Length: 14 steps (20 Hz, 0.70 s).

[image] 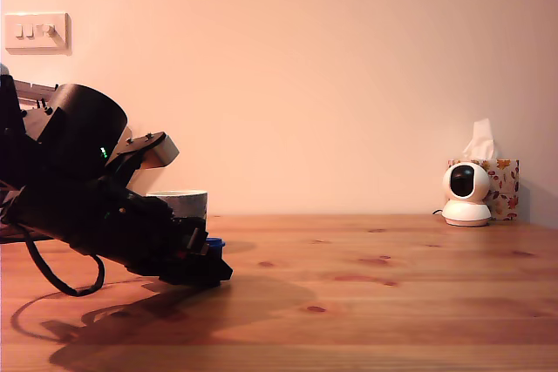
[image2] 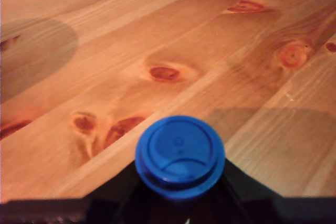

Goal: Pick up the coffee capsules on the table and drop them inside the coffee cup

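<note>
At the exterior view's far left we see a white light switch plate on the pale wall, and below it the black arm leaning low over the pine counter, its cable looping down onto the wood and its shadow spread in front of it. Just behind the arm, the coffee cup shows only its pale rim and upper wall above the dark links. At the arm's tip the hand sits down at the counter surface, and a patch of blue peeks from it; in the wrist view we find that blue to be a coffee capsule, its round flat face turned toward the camera, wedged between the hand's two dark fingers, which close in against its sides and grip it. We cannot tell from either view whether the capsule rests on the wood or is lifted just clear of it. Beyond it in the wrist view the planks run away bare, marked by dark red knots and a round shadow. Moving on to the exterior view's right, the counter lies open up to a small white dome camera near the wall, with a patterned tissue box standing just behind it, a tissue poking from its top.
</note>
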Available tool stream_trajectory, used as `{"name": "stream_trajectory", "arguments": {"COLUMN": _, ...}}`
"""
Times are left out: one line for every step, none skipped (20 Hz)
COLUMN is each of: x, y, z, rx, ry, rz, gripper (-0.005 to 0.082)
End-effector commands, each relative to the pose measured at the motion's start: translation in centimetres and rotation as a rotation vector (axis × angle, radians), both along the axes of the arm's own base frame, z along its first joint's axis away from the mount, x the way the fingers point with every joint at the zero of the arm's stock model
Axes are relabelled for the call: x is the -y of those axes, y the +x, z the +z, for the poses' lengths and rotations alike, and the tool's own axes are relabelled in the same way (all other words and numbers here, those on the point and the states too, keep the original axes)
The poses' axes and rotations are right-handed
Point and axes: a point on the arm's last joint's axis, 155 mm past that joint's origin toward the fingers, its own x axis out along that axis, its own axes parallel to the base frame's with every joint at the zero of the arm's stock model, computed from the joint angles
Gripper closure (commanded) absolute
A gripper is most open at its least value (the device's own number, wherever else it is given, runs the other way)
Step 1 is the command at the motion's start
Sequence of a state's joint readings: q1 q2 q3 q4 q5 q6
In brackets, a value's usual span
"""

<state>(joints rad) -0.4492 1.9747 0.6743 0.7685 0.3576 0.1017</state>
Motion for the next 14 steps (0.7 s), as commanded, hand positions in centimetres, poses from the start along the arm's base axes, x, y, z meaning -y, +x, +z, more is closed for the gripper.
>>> {"name": "stream_trajectory", "arguments": {"x": -0.1, "y": -0.5, "z": -1.4, "rx": -0.029, "ry": 0.017, "rz": -0.007, "gripper": 0.0609}}
{"name": "stream_trajectory", "arguments": {"x": 0.0, "y": -0.5, "z": -1.4, "rx": -0.027, "ry": 0.016, "rz": -0.007, "gripper": 0.0609}}
{"name": "stream_trajectory", "arguments": {"x": 0.0, "y": -0.4, "z": -1.2, "rx": -0.020, "ry": 0.013, "rz": -0.007, "gripper": 0.0609}}
{"name": "stream_trajectory", "arguments": {"x": 0.0, "y": -0.3, "z": -1.0, "rx": -0.014, "ry": 0.010, "rz": -0.006, "gripper": 0.0609}}
{"name": "stream_trajectory", "arguments": {"x": 0.1, "y": -0.3, "z": -0.9, "rx": -0.009, "ry": 0.007, "rz": -0.006, "gripper": 0.0609}}
{"name": "stream_trajectory", "arguments": {"x": 0.1, "y": -0.2, "z": -0.7, "rx": -0.005, "ry": 0.005, "rz": -0.006, "gripper": 0.0609}}
{"name": "stream_trajectory", "arguments": {"x": 0.1, "y": -0.2, "z": -0.5, "rx": -0.002, "ry": 0.004, "rz": -0.006, "gripper": 0.0609}}
{"name": "stream_trajectory", "arguments": {"x": 0.1, "y": -0.2, "z": -0.3, "rx": -0.003, "ry": 0.004, "rz": -0.006, "gripper": 0.0609}}
{"name": "stream_trajectory", "arguments": {"x": 0.1, "y": -0.3, "z": 0.0, "rx": -0.003, "ry": 0.003, "rz": -0.006, "gripper": 0.0609}}
{"name": "stream_trajectory", "arguments": {"x": 0.1, "y": -0.3, "z": 0.4, "rx": -0.003, "ry": 0.004, "rz": -0.006, "gripper": 0.0609}}
{"name": "stream_trajectory", "arguments": {"x": 0.0, "y": -0.4, "z": 0.9, "rx": -0.007, "ry": 0.006, "rz": -0.006, "gripper": 0.0609}}
{"name": "stream_trajectory", "arguments": {"x": -0.1, "y": -0.6, "z": 1.3, "rx": -0.016, "ry": 0.010, "rz": -0.005, "gripper": 0.0609}}
{"name": "stream_trajectory", "arguments": {"x": -0.2, "y": -0.8, "z": 1.9, "rx": -0.020, "ry": 0.012, "rz": -0.004, "gripper": 0.0609}}
{"name": "stream_trajectory", "arguments": {"x": -0.3, "y": -1.0, "z": 2.7, "rx": -0.022, "ry": 0.013, "rz": -0.004, "gripper": 0.0609}}
